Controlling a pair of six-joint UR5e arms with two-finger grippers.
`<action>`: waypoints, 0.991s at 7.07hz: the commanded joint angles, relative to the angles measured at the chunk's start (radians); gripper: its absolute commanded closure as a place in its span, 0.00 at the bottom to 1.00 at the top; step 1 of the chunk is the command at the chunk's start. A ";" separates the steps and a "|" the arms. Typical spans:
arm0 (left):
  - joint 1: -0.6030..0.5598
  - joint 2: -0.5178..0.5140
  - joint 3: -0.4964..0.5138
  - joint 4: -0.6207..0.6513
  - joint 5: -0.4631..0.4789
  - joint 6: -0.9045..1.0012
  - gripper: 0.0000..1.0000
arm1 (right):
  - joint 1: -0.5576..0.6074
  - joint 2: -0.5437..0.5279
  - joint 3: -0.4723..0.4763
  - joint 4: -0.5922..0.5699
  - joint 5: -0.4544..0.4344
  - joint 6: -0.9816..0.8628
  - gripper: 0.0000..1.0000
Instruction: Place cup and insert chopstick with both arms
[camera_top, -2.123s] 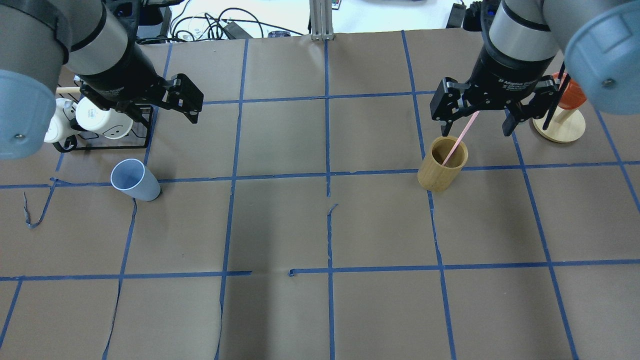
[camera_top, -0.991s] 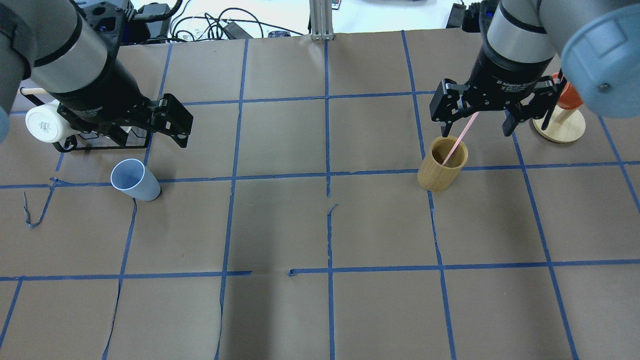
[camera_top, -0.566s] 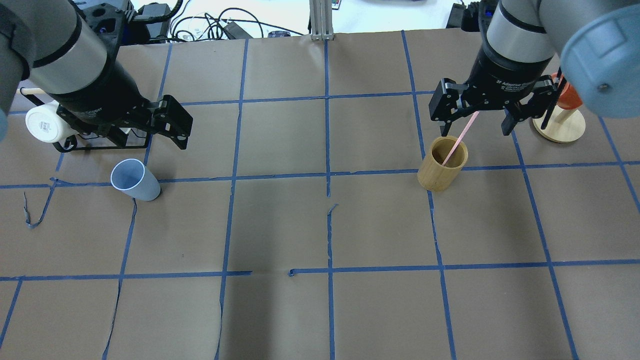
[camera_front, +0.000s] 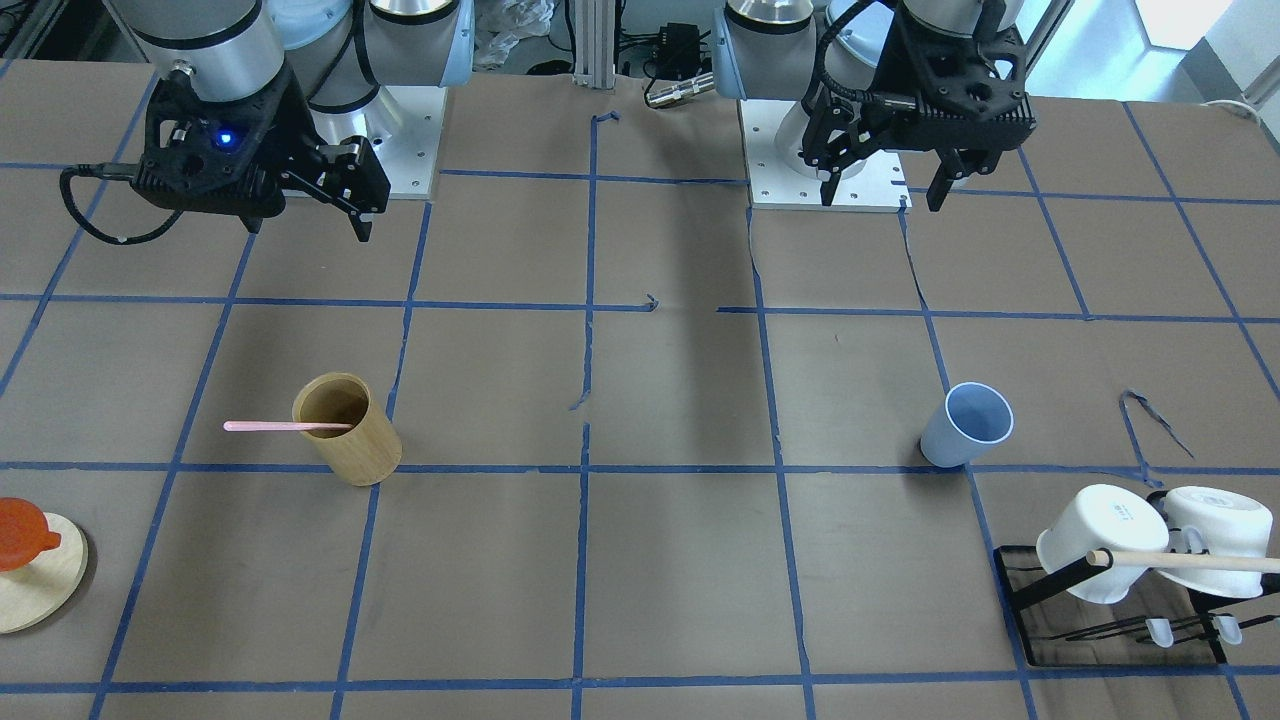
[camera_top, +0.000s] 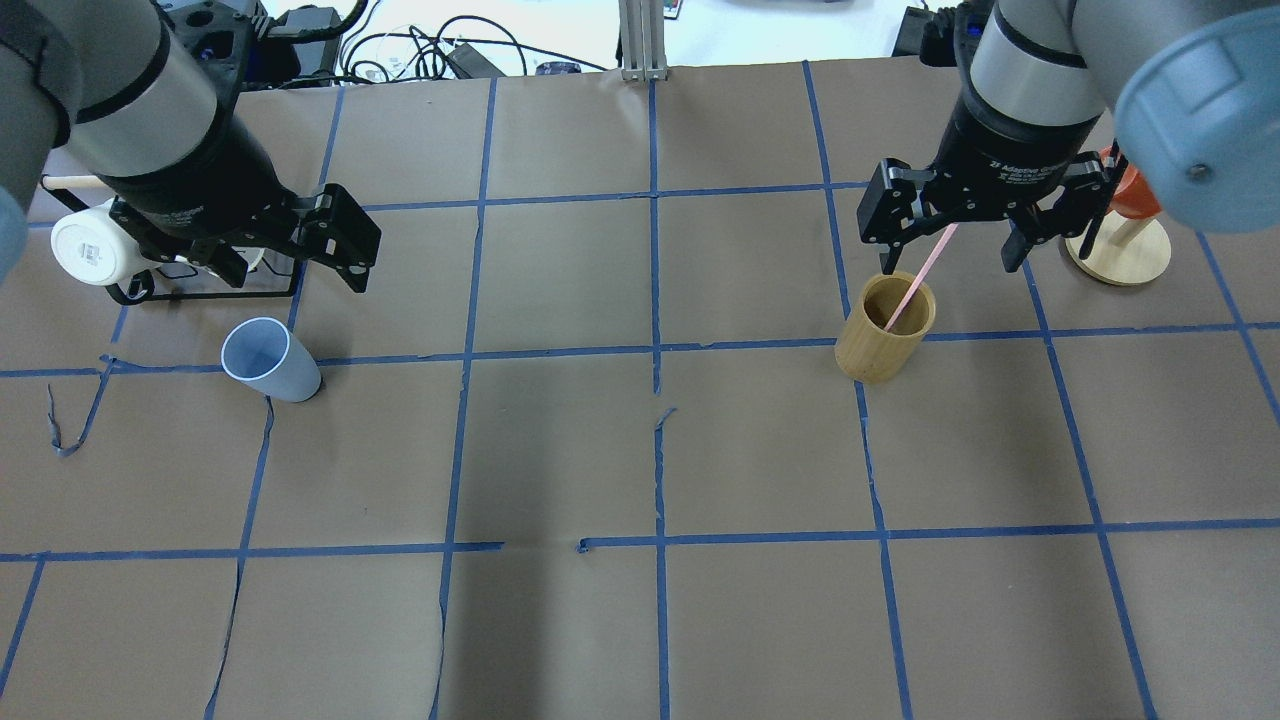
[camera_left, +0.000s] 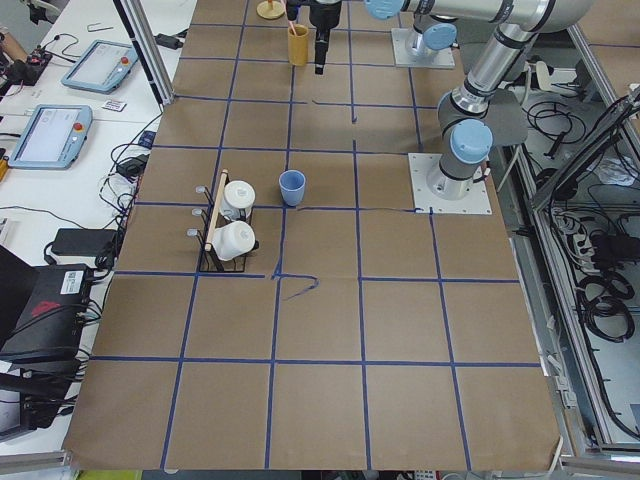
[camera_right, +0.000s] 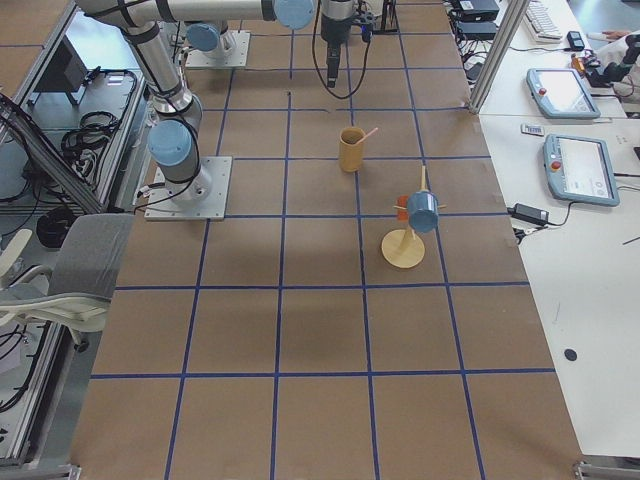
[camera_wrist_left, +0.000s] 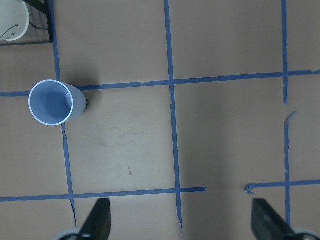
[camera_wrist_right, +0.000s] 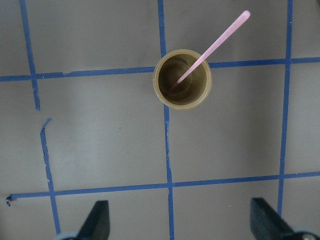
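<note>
On my left, my left fingers (camera_wrist_left: 98, 220) hang spread wide and empty above the desk (camera_top: 560, 450). The cup (camera_top: 268, 360) stands upright off to one side, near the mug rack (camera_front: 1100, 630), so I judge I should centre over it, then close gently low on its smooth, tapered plastic wall, which looks thin enough to squash. To the right, my right fingers (camera_wrist_right: 98, 220) are equally open and empty above the chopstick (camera_top: 915, 290), a thin, slick pink stick leaning in a round bamboo holder (camera_top: 880, 350); I'd pinch it near its raised tip.

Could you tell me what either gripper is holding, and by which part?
Nothing is held: the left gripper and right gripper are both open, clear of the cup and the chopstick.
</note>
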 joint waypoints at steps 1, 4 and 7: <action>-0.003 -0.013 0.023 0.003 0.007 -0.005 0.00 | 0.000 0.000 0.001 0.002 -0.002 -0.002 0.00; -0.006 -0.021 0.013 -0.035 0.007 -0.017 0.00 | 0.000 0.000 0.012 0.013 -0.002 0.009 0.00; 0.006 -0.034 0.003 -0.025 -0.003 -0.008 0.00 | -0.002 0.000 0.015 -0.008 0.003 0.005 0.00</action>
